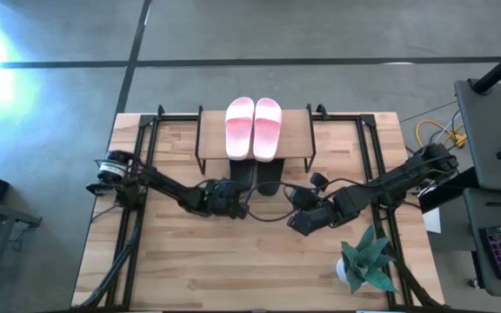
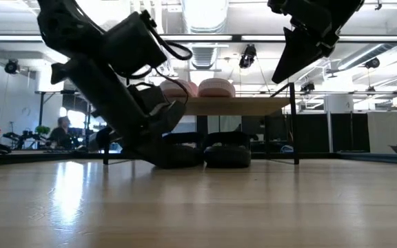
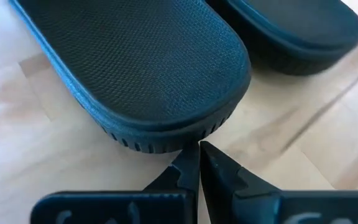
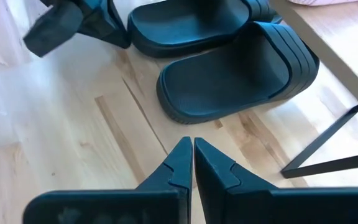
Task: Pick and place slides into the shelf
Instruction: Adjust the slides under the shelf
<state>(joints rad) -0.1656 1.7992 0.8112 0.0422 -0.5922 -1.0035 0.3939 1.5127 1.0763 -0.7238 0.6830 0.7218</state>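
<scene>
Two pink slides (image 1: 253,127) lie side by side, soles down, on the shelf's wood top (image 1: 298,130). Two black slides (image 1: 256,178) rest on the table under the shelf, with their heels sticking out toward the near edge. My left gripper (image 3: 199,149), shut, is low at the heel of the left black slide (image 3: 148,68). My right gripper (image 4: 193,146), also shut, hangs above the table (image 2: 302,41) just short of the right black slide (image 4: 238,74) and touches nothing. My left gripper has its shut fingertips (image 3: 188,163) at the ribbed heel rim (image 3: 166,144) of the left black slide, coming down at a slant from the table's near side. Whether the tips touch the rim or stop just short, I cannot tell. The slide lies flat on the table.
The shelf's thin black legs (image 4: 328,140) stand beside the right black slide. A potted green plant (image 1: 365,261) sits near the table's right near corner. Black frame rails (image 1: 137,174) run along both table sides. Bare wood (image 1: 233,261) spreads toward the near edge.
</scene>
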